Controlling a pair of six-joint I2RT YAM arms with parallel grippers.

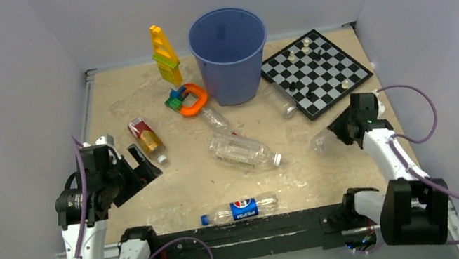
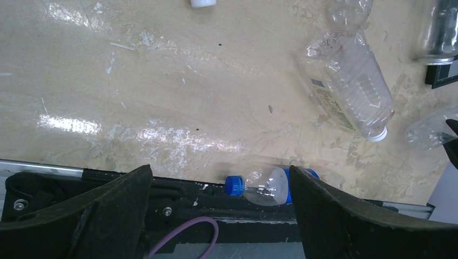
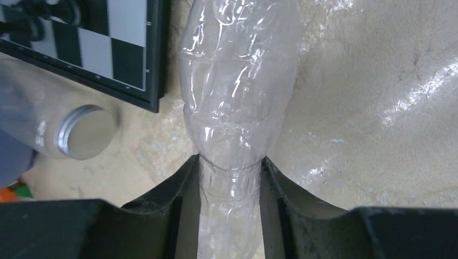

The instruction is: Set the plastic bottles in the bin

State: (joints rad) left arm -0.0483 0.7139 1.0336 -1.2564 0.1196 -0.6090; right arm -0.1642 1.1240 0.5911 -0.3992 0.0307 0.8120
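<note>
Bottle (image 3: pixel 237 81) pinched in right claw (image 3: pixel 229 164), end cropped

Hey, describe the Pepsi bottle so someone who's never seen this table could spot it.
Look along the table's near edge, about midway. The Pepsi bottle lies there on its side, cap pointing left. It alone has a blue label and blue cap.

Blue bin (image 1: pixel 230 54) upright, far centre. Pepsi bottle (image 1: pixel 239 209) on its side at near edge, big clear bottle (image 1: pixel 243 150) lying centre, red-label bottle (image 1: pixel 147 138) left, crushed clear bottle (image 3: pixel 240 97) right.
</note>
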